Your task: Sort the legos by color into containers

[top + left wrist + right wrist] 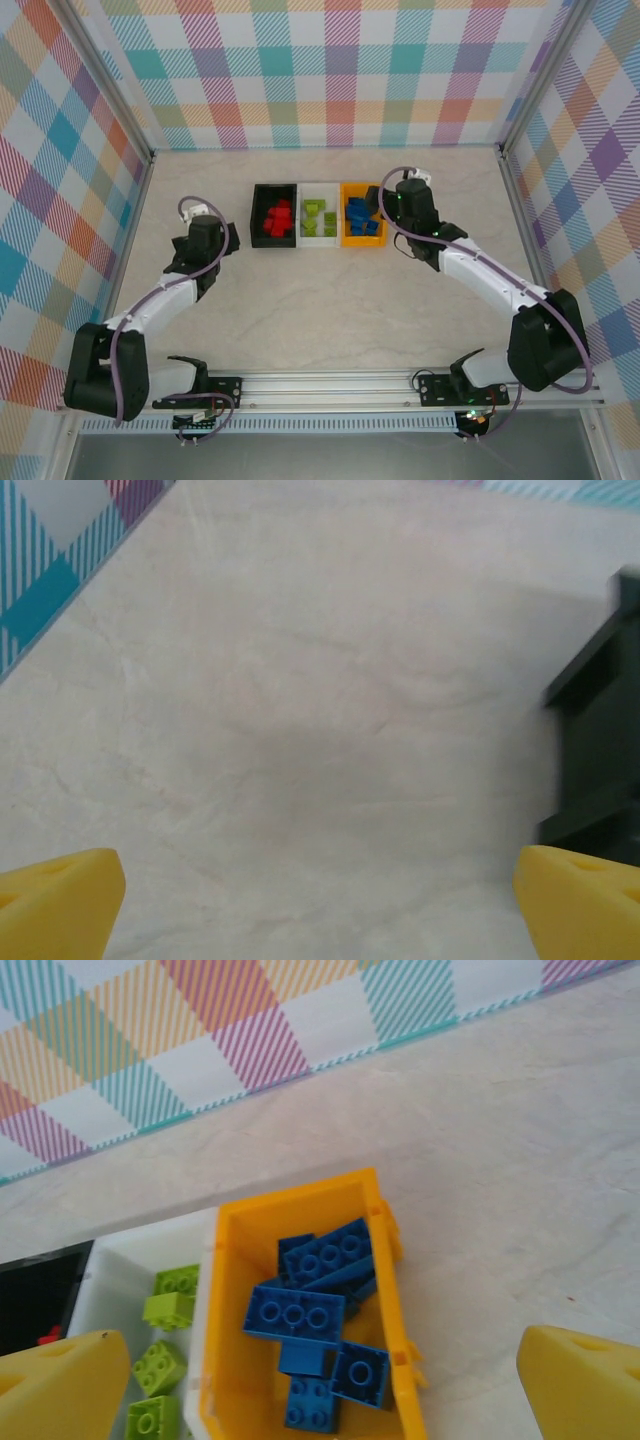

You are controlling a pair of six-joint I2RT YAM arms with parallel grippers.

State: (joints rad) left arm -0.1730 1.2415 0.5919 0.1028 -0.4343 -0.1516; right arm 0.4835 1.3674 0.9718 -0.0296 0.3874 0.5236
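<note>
Three containers stand in a row mid-table: a black bin [256, 215] holding red legos [278, 218], a white bin [320, 187] holding lime green legos [318, 218], and an orange-yellow bin [345, 238] holding blue legos [362, 215]. My right gripper [388, 206] hovers open over the orange-yellow bin's right side. In the right wrist view its yellow fingertips [60, 1385] flank the orange-yellow bin [300, 1210] and nothing is between them; several blue legos [295, 1312] lie inside. My left gripper [230, 238] is open and empty, left of the black bin [600, 750], over bare table.
The right wrist view also takes in the white bin [110, 1280] with green legos [160, 1365] and a corner of the black bin [35, 1295]. Plaid walls enclose the marbled table [320, 300] on three sides. A metal rail [330, 382] runs along the near edge.
</note>
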